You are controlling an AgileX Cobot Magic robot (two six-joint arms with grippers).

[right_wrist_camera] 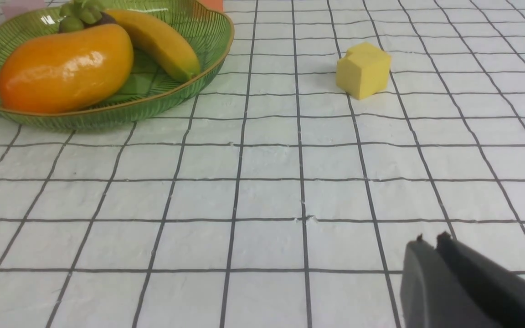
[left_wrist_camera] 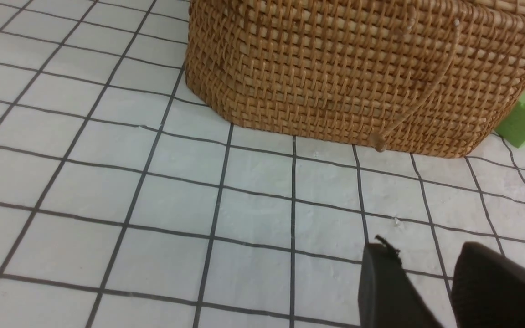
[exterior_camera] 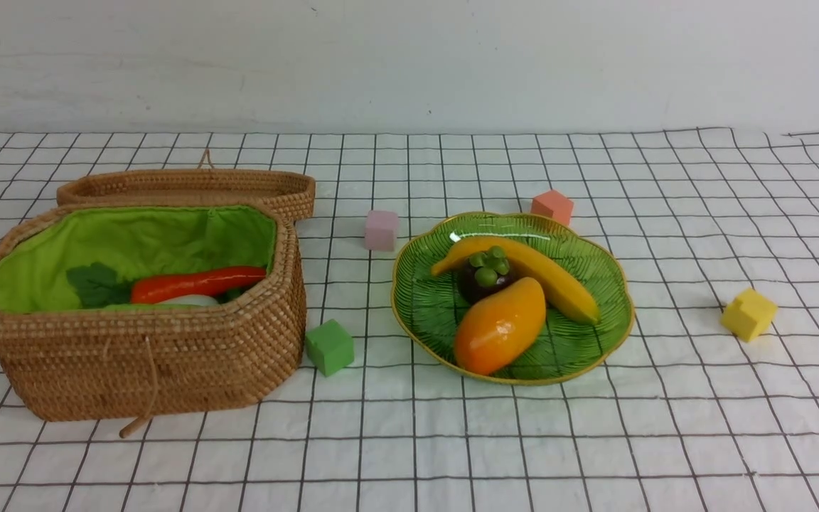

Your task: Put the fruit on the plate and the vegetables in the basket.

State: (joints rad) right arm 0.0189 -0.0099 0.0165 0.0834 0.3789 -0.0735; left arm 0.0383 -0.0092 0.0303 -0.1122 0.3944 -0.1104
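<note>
Nearest the front camera is bare checked tablecloth point(exterior_camera: 594, 441), white with thin black grid lines and lightly creased; neither arm shows in that view. The wrist views show the left gripper point(left_wrist_camera: 426, 269) hanging low over the cloth just short of the basket point(exterior_camera: 153, 355), its jaws spread with a clear gap and nothing between them, and the right gripper point(right_wrist_camera: 431, 248) low over bare cloth with its jaws pressed together, also holding nothing. Farther in, the basket stands open on the left with its lid point(exterior_camera: 189, 186) folded back; the red chili pepper lies on the green lining, with a sliver of the white radish point(exterior_camera: 189, 300) below it, and a pale green edge beside that may be the cucumber, though I cannot tell for certain. A green cube point(exterior_camera: 329, 346) sits just beside the basket. On the right, the plate point(exterior_camera: 424, 313) carries the mango point(exterior_camera: 500, 326), the mangosteen point(exterior_camera: 484, 274) and the banana point(exterior_camera: 523, 274), all touching. Sorting looks finished, so the step in hand is probably withdrawal: lift both arms straight up first, clear of the wicker and the plate's rim, and leave the yellow cube point(exterior_camera: 748, 313), pink cube point(exterior_camera: 381, 230) and orange cube point(exterior_camera: 552, 206) alone. Beyond the cloth's far edge rises a plain white wall point(exterior_camera: 409, 64).
</note>
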